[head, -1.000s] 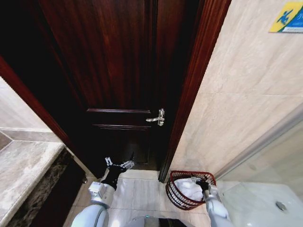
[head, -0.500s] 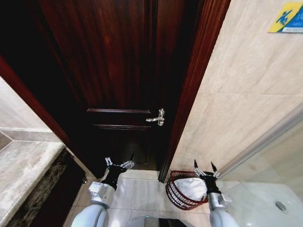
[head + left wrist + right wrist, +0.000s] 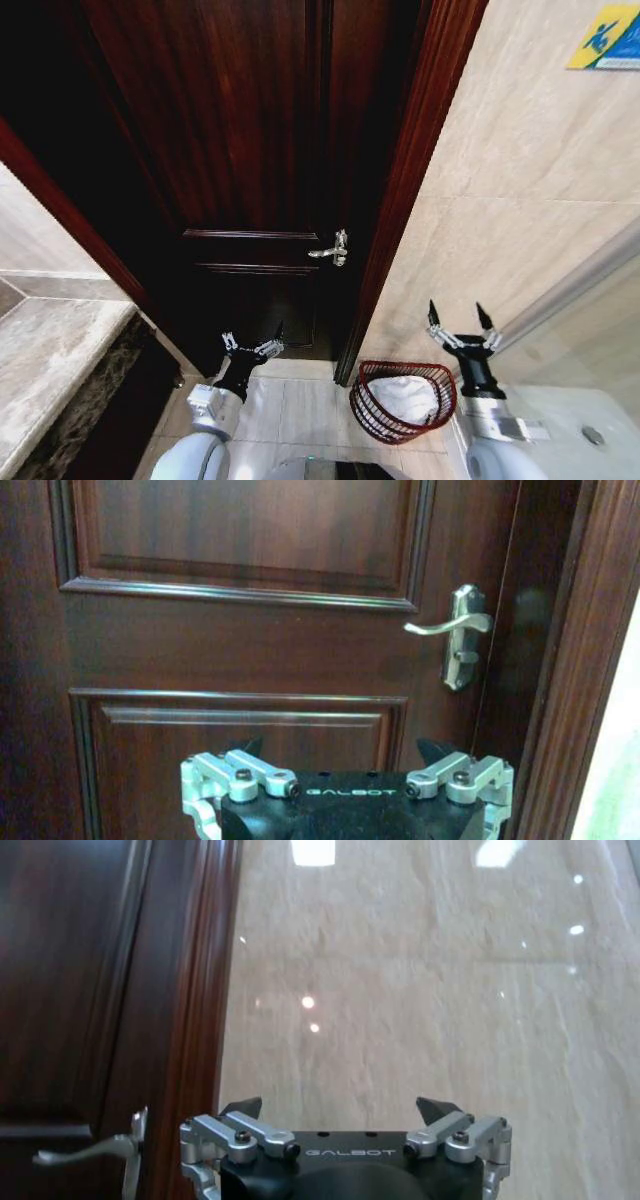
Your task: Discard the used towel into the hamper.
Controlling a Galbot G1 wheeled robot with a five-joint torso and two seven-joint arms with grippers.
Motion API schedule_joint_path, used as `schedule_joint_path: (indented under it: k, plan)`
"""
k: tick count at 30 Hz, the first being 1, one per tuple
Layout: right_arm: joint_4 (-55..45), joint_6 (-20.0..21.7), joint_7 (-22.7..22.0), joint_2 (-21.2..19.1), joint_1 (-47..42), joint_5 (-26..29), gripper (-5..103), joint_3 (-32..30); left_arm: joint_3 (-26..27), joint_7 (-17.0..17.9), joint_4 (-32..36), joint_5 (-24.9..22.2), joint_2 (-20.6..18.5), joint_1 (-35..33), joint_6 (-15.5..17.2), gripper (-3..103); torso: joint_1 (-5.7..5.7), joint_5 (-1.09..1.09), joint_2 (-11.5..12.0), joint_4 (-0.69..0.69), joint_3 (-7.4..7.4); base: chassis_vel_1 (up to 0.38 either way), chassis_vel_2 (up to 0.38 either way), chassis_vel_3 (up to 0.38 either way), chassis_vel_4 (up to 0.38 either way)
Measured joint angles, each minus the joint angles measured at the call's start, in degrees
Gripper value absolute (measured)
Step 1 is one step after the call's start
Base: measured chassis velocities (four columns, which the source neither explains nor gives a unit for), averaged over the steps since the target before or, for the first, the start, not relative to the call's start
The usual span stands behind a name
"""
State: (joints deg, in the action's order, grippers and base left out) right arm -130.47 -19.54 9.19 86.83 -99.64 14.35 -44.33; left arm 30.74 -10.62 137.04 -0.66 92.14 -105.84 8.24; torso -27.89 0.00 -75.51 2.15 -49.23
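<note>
Each claw has a matte black body with "GALBOT" printed in pale letters across its front face. To either side of that lettering sit silver metal linkage brackets fixed with dark round screws, and above them rise short black pointed fingertips. Behind the left claw (image 3: 251, 341) and the right claw (image 3: 460, 318), the black wrists join pale grey-white arm casings.

door (image 3: 250, 150) dark reddish-brown wood, glossy, faint vertical grain; frame (image 3: 415, 170) same tone. handle (image 3: 333, 249) silver metal. wall (image 3: 540, 170) beige tile with pale streaks, sign (image 3: 608, 36) on it yellow and blue. hamper (image 3: 372, 411) dark red-brown wire, upright ribs; towel (image 3: 403, 396) inside white. counter (image 3: 50, 350) grey-beige marble, mottled. left gripper (image 3: 252, 343) and right gripper (image 3: 460, 325) silver with black fingertips.
</note>
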Motion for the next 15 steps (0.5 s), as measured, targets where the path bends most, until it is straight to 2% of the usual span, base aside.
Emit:
schedule_joint_path:
  k: [8,15]
  plan:
    - [-0.86,1.03,0.71,0.43,2.00,-0.02,100,0.72,0.00,0.00,0.00,0.00,0.00,0.00,0.00,100,-0.02,0.01,0.01,0.00,-0.01,0.013,-0.014,-0.011,0.010]
    - [-2.69,1.94,1.75,0.73,2.04,0.48,100,1.05,0.00,0.00,0.00,0.00,0.00,-0.01,0.00,100,0.03,0.00,0.00,0.00,0.00,0.125,-0.115,-0.117,0.108]
